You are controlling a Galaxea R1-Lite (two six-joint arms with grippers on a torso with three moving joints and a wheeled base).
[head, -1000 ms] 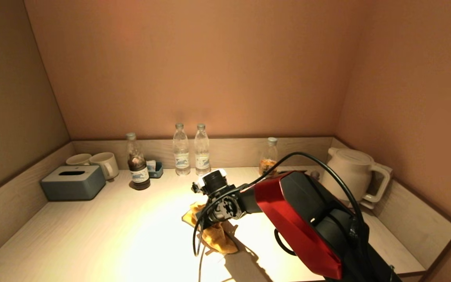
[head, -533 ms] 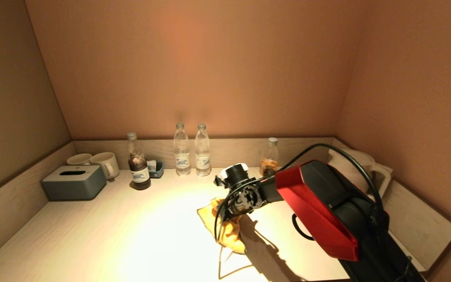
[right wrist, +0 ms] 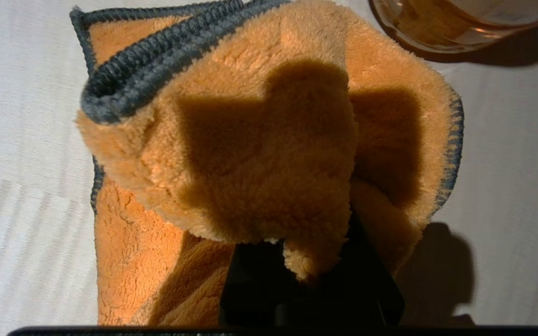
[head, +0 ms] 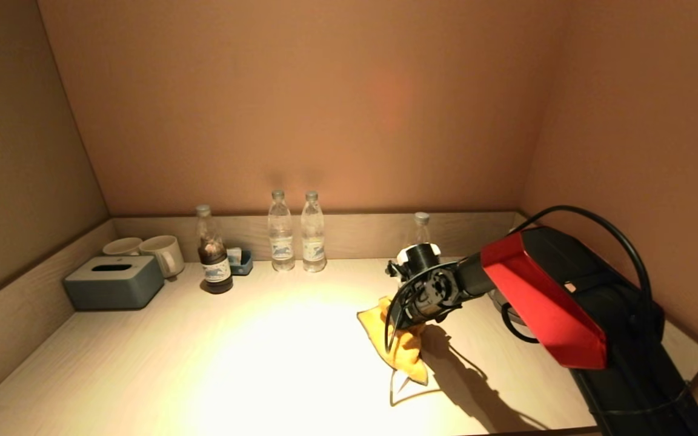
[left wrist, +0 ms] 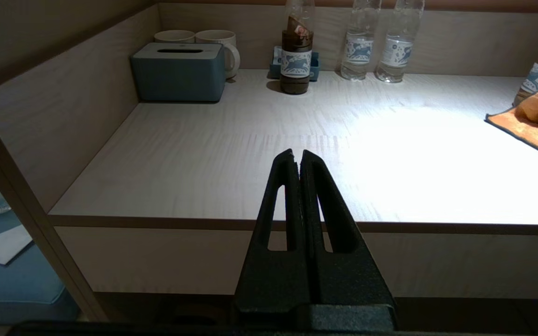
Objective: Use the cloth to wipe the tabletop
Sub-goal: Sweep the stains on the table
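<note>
An orange cloth [head: 397, 342] with a dark hem lies bunched on the light wooden tabletop [head: 252, 357], right of the middle. My right gripper [head: 412, 324] is shut on the cloth and presses it to the table; in the right wrist view the cloth [right wrist: 259, 154] covers the fingertips. The cloth also shows in the left wrist view [left wrist: 537, 123]. My left gripper [left wrist: 297, 156] is shut and empty, parked in front of the table's front edge, out of the head view.
Along the back wall stand a grey tissue box [head: 113, 282], two mugs [head: 161, 254], a dark bottle [head: 212, 257], two clear water bottles [head: 294, 233] and an amber bottle [head: 420, 233] just behind the right gripper. Raised edges bound the table on three sides.
My right arm has dragged the cloth across the table from the middle toward the right, close to the amber bottle. The left gripper has not moved.
</note>
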